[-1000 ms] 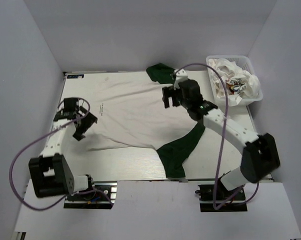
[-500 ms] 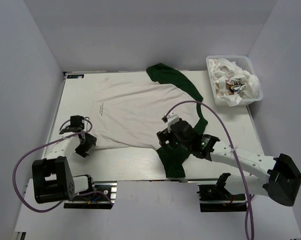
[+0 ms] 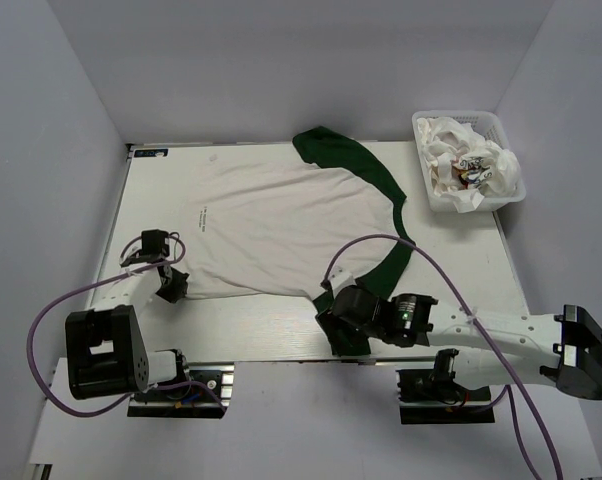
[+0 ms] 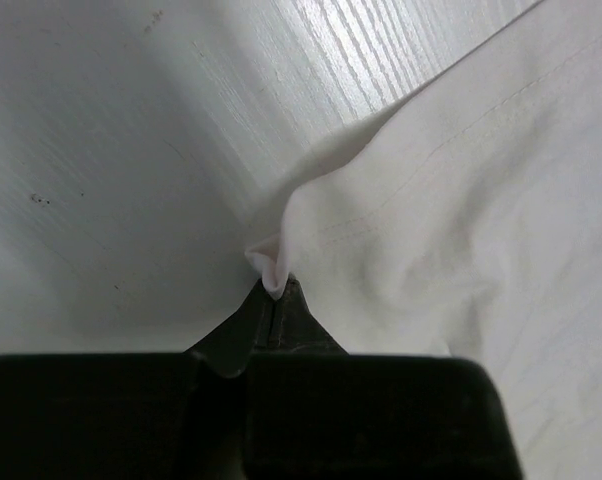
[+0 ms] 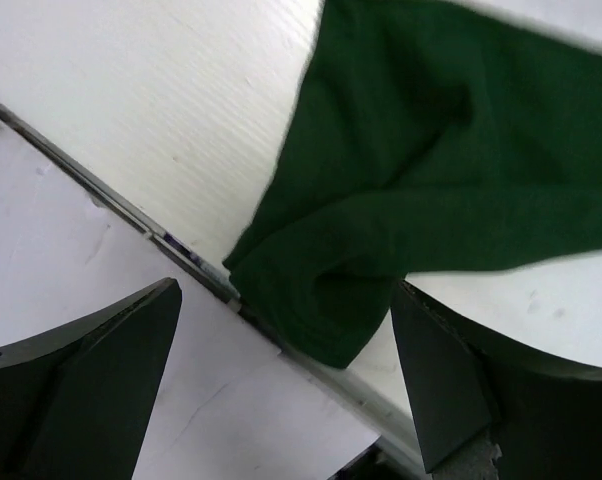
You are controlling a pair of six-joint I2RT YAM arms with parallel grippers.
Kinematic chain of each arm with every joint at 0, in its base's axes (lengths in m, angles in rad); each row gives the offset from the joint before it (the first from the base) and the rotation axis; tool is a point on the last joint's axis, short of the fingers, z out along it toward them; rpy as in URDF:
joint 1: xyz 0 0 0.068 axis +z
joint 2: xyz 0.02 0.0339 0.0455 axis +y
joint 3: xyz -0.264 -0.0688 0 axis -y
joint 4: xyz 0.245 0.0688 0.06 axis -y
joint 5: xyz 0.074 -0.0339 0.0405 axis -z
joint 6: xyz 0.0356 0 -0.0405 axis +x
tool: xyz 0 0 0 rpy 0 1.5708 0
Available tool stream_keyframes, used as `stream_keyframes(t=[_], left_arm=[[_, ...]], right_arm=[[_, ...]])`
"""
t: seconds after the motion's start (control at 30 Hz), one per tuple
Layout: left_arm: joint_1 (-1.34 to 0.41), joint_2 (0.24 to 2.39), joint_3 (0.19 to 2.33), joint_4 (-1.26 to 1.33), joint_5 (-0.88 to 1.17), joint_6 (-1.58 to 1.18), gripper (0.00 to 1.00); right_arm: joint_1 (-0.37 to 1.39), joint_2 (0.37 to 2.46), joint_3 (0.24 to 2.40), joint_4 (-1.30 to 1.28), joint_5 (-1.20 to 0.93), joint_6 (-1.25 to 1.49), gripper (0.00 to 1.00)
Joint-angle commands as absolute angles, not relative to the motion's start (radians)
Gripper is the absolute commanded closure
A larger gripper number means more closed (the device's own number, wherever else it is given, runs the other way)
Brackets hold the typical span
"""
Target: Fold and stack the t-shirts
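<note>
T-shirt [image 3: 281,225] spread out — basket [image 3: 422,124] nearby.

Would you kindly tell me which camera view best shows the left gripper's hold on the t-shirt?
Left wrist view: the left gripper is shut on an edge fold of the t-shirt. The top view shows this only small; the right wrist view shows just the green sleeve.

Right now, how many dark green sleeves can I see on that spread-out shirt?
2. The far sleeve lies at the table's far edge; the near sleeve reaches its near edge, right of centre. None seems hidden.
</note>
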State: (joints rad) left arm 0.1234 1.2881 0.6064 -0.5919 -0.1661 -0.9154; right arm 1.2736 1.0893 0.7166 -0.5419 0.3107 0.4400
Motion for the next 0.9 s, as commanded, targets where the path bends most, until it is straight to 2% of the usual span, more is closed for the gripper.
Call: stream_keyframes(t=[0.0, 0.17, 0.3, 0.43, 0.5, 0.53, 0.6, 0.63, 0.8, 0.87], left_arm=[[0.129, 1.272, 0.572, -0.591, -0.186, -0.902, 1.0], [0.129, 1.243, 0.571, -0.594, -0.196, -0.891, 1.0], [0.129, 1.243, 0.571, -0.583, -0.184, -0.882, 1.0], [0.129, 1.243, 0.571, -0.583, -0.175, -0.882, 1.0], [0.129, 1.243, 0.571, -0.574, -0.164, -0.882, 1.0], [0.129, 1.243, 0.571, -0.574, -0.155, -0.873, 1.0], [0.129, 1.243, 0.571, -0.574, -0.155, -0.873, 1.0], [0.129, 1.243, 0.571, -0.574, -0.155, -0.873, 1.0], [0.129, 1.22, 0.58, -0.592, -0.155, -0.873, 1.0], [0.129, 1.206, 0.58, -0.604, -0.155, -0.873, 1.0]], right_arm=[[1.289, 1.091, 0.677, -0.684, 0.316, 0.638, 0.1], [1.315, 1.065, 0.608, -0.703, 0.281, 0.738, 0.1], [1.322, 1.072, 0.569, -0.551, 0.285, 0.704, 0.15], [1.322, 1.115, 0.552, -0.531, 0.293, 0.726, 0.21], [1.321, 1.124, 0.558, -0.554, 0.362, 0.768, 0.32], [1.318, 1.114, 0.555, -0.558, 0.377, 0.778, 0.55], [1.318, 1.1, 0.551, -0.554, 0.417, 0.804, 0.79], [1.313, 1.071, 0.551, -0.577, 0.417, 0.833, 1.0], [1.315, 0.962, 0.564, -0.728, 0.37, 0.94, 1.0], [1.316, 0.864, 0.569, -0.73, 0.287, 0.965, 1.0]])
